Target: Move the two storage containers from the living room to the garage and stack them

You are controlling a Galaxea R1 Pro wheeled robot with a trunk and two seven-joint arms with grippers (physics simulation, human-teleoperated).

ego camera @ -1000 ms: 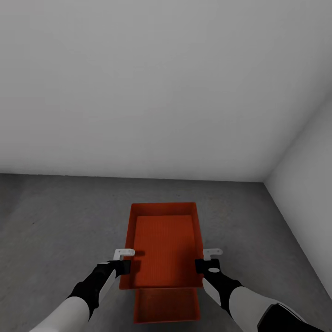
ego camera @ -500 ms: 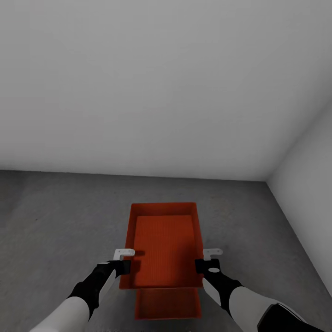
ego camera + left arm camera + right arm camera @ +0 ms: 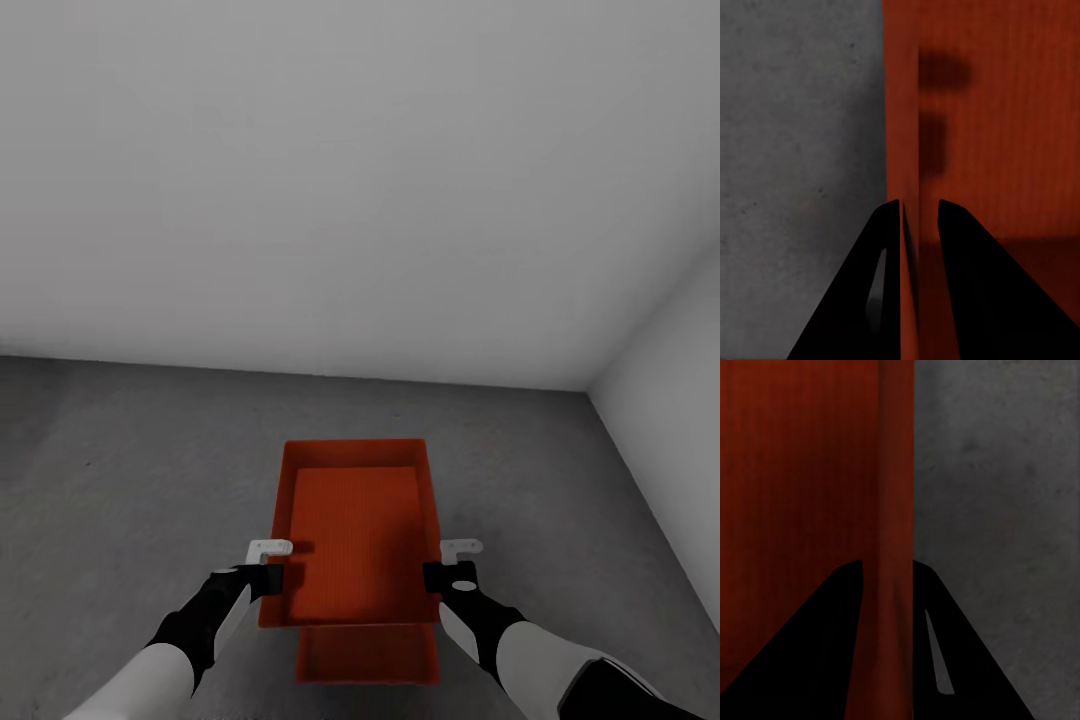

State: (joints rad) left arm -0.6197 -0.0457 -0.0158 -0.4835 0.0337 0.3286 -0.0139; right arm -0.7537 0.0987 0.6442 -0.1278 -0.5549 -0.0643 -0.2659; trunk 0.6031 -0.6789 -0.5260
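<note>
Plain white walls [image 3: 360,180] and the dark grey floor [image 3: 120,470] mark this as the garage, with a corner off to the right. We hold 1 storage container, the upper container [image 3: 355,530], between both arms above the second container [image 3: 368,655], which sits on the floor near us and shows just past the held one's near edge.

The left gripper [image 3: 268,568] pinches the upper container's left wall, and the left wrist view shows that wall caught between the 2 dark fingers [image 3: 862,300]. The right gripper [image 3: 450,568] clamps the right wall the same way, 1 finger on each side.

We judge the stacking step to be in hand. The held bin looks offset toward the far side, so next we likely need to draw it nearer, line up its walls with the lower one, lower it level, and only then release both sides.

Both bins are orange-red, rectangular, open-topped, with low plain walls and a faintly ribbed base.
</note>
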